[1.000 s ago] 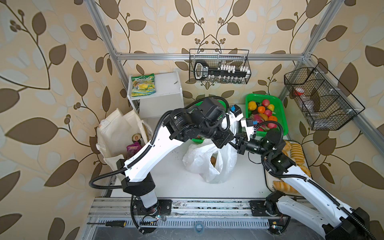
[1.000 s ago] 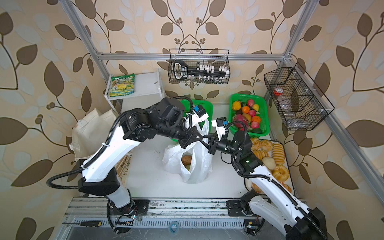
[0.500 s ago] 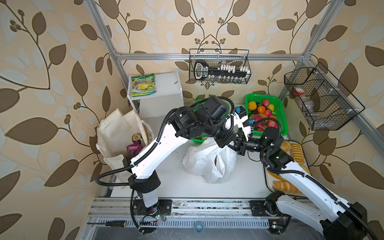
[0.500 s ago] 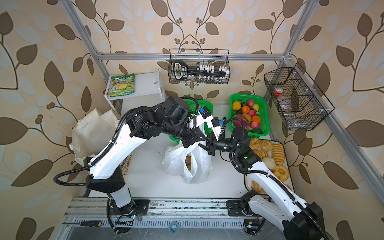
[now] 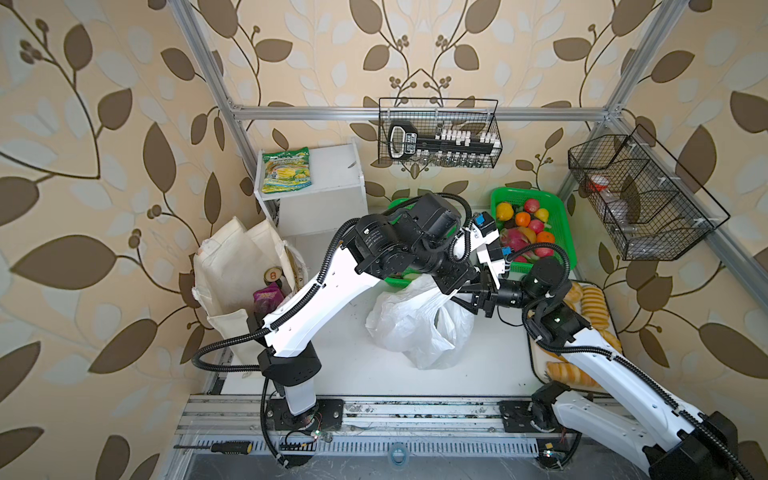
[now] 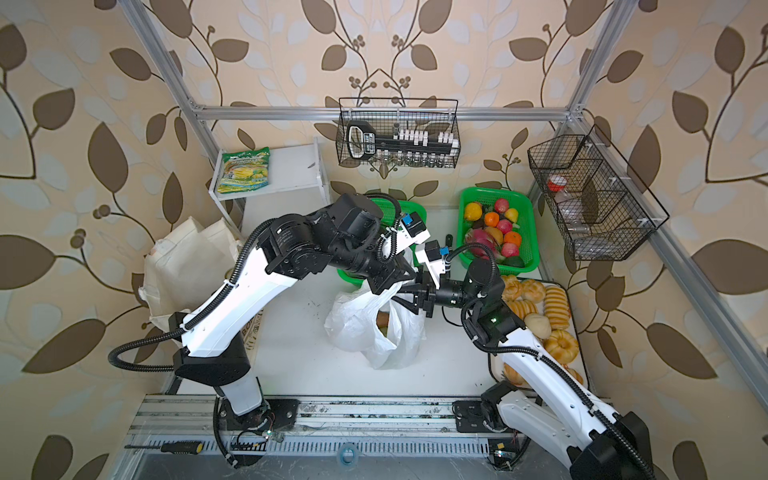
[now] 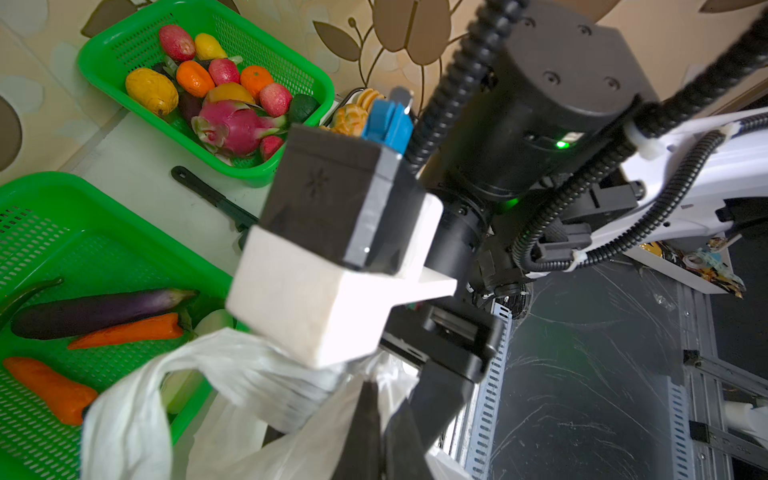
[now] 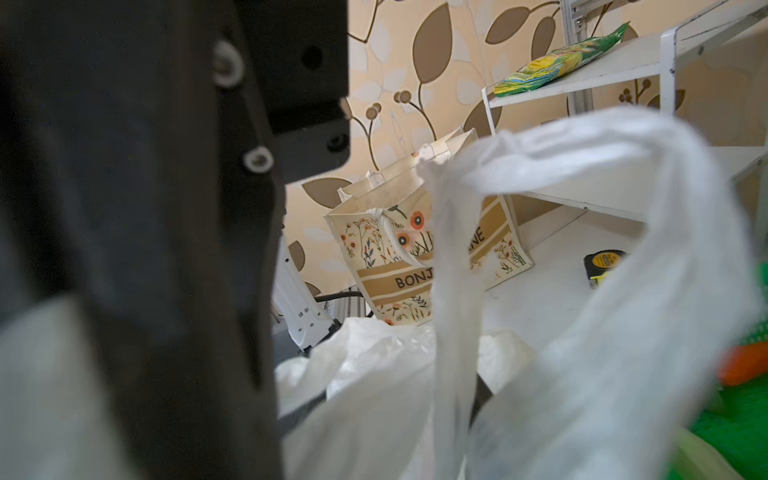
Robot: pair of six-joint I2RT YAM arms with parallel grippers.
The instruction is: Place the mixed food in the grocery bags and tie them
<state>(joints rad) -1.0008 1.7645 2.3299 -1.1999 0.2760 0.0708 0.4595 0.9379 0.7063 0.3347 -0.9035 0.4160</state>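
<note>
Pinches a handle of the white plastic bag (image 5: 415, 328) at mid-table with the left gripper (image 7: 372, 419), clenched. Holds the right gripper (image 6: 409, 298) just beside, jaws released (brown potato (image 6: 382, 319) visible inside the bag). Shows the purple grape-print pouch (image 5: 266, 296) inside the canvas tote (image 5: 232, 266).

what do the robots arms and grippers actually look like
The left arm and right arm have white link shells, bulky black joint housings and ribbed black cable conduit. A black motor on the left arm carries white lettering. The left gripper and right gripper are black and tapered. The right wrist bears a black camera box on a white mount, with a blue connector.
</note>
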